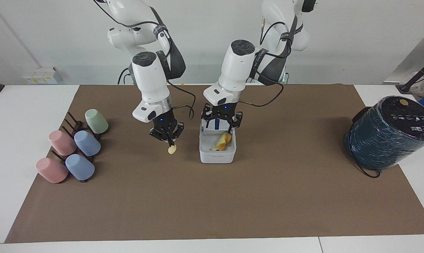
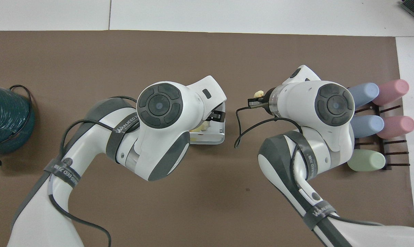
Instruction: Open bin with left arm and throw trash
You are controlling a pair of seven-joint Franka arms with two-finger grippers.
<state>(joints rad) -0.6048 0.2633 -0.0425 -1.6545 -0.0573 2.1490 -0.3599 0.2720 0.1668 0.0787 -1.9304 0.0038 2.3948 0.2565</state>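
Two arms are over the middle of the desk (image 1: 303, 196). The left gripper (image 1: 221, 121) hangs over the bin (image 1: 217, 154), fingers spread wide and holding nothing; how high its tips stand relative to the bin's rim, and contact with the rim, cannot be told. The bin sits open on the brown mat (image 1: 212, 203), lid (image 1: 217, 123) raised on the side nearer the robots, blue strip showing inside it. In the bin lies the yellow-orange chunk (image 1: 223, 140), below the open fingers, with the pale bread slice (image 1: 215, 147) beside it at the floor. In the overhead view the left arm covers most of the bin (image 2: 217, 135).

The right gripper (image 1: 169, 137) is over the mat beside the bin, toward the right arm's end of the desk. Its fingers are pinched on the small yellow lump (image 1: 171, 149), which hangs from the tips, clear of the mat.

Five cups (image 1: 87, 143) lie on a rack (image 1: 71, 123) at the right arm's end; a dark teal cylinder (image 1: 387, 135) stands at the left arm's end.
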